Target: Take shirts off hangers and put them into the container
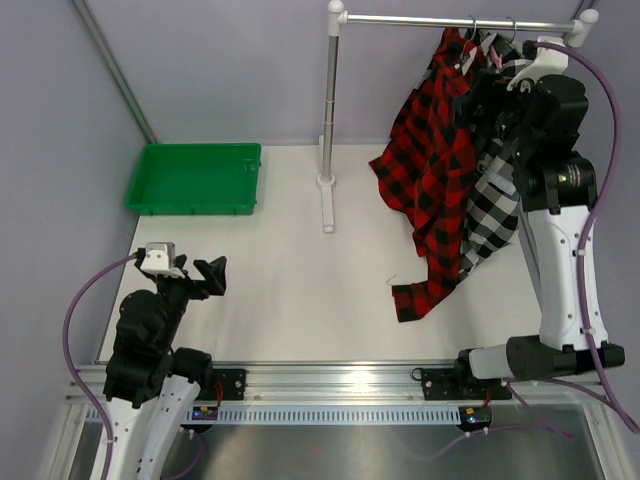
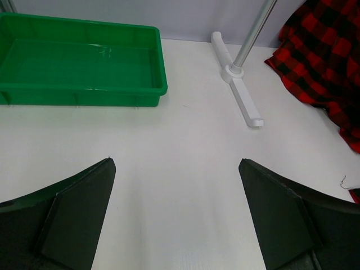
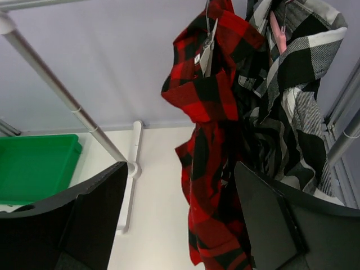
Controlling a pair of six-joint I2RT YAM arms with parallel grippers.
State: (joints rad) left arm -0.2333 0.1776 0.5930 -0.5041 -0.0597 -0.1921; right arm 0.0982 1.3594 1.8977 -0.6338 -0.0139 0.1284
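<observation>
A bright green container (image 1: 195,180) sits at the far left of the white desk (image 1: 300,310), against the wall. Nearer the camera, the left gripper (image 2: 175,163) hovers well above bare desk, jaws spread wide and holding nothing, pointing toward the container and the rack's foot. At centre stands the rack's upright post (image 1: 331,100), its silver rail (image 1: 420,19) running right along the top. From the rail, on thin wire hangers (image 1: 472,27), hang both shirts: the red-and-black shirt (image 1: 430,170) on the left, draping low toward the desk, and the black-and-white shirt (image 1: 495,205) pressed against it on the right. At far right, the right arm reaches up to collar height, its gripper (image 3: 180,166) with fingers apart, facing the red-and-black shirt; whether either finger touches the cloth cannot be told.
</observation>
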